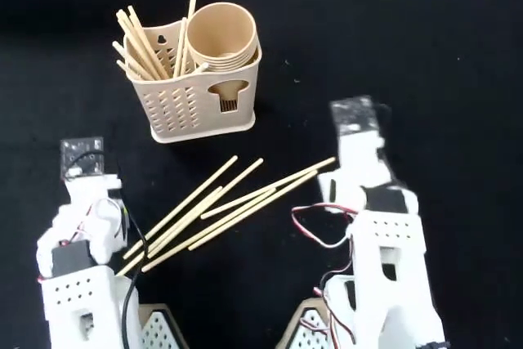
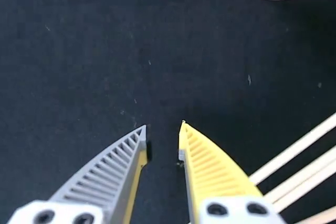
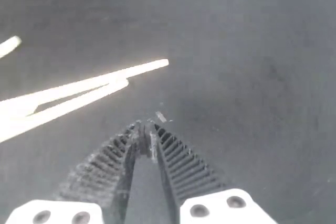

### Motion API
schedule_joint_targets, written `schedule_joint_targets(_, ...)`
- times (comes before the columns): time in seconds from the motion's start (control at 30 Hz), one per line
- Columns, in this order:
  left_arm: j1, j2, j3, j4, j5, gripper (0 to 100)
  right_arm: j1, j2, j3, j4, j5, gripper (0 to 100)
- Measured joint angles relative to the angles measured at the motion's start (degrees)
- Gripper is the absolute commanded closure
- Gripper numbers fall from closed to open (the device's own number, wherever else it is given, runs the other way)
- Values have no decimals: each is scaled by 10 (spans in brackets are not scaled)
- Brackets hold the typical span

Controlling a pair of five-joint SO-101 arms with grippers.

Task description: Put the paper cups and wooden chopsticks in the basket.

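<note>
Plastic basket (image 1: 196,108); wooden chopsticks (image 1: 208,204); matt table (image 1: 409,63)

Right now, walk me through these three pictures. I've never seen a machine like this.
These are two small robot arms side by side at a black table. The high view looks down on both: the left arm and the right arm. The other two pictures come from a camera on each arm's wrist, looking along its fingers. The left fingers are a little apart, and the right fingers are shut. Neither pair holds anything. A basket stands at the far side with stacked paper cups and some chopsticks in it. More loose chopsticks lie on the table between the arms.
</note>
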Motion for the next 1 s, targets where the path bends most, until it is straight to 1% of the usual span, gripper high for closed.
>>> schedule_joint_targets(0.07, 0, -22, 22, 0, 0, 887, -29, 0, -33, 53, 51, 974)
schedule_joint_targets(0.17, 0, -62, 50, 0, 0, 887, -77, 0, -78, 126, 120, 877)
schedule_joint_targets(0.23, 0, -92, 76, 0, 0, 887, -114, 0, -96, 163, 146, 809)
schedule_joint_targets(0.27, 0, -108, 85, 0, 0, 887, -135, 0, -100, 178, 158, 799)
schedule_joint_targets(0.37, 0, -160, 105, 9, 0, 887, -208, 0, -105, 218, 193, 826)
schedule_joint_targets(0.5, -1, -224, 108, 51, 0, 887, -321, 0, -105, 249, 207, 843)
schedule_joint_targets(0.57, -1, -237, 108, 61, 0, 887, -375, 13, -105, 258, 215, 843)
schedule_joint_targets(0.63, -1, -238, 108, 63, 0, 887, -411, 54, -111, 259, 222, 842)
schedule_joint_targets(0.7, -1, -238, 108, 64, 0, 887, -428, 110, -123, 256, 224, 842)
schedule_joint_targets(0.83, -1, -238, 108, 64, 0, 887, -434, 224, -172, 245, 224, 842)
schedule_joint_targets(0.93, -1, -238, 108, 64, 0, 887, -434, 269, -217, 244, 228, 842)
schedule_joint_targets(1.0, -1, -238, 108, 64, 0, 887, -434, 286, -244, 243, 245, 842)
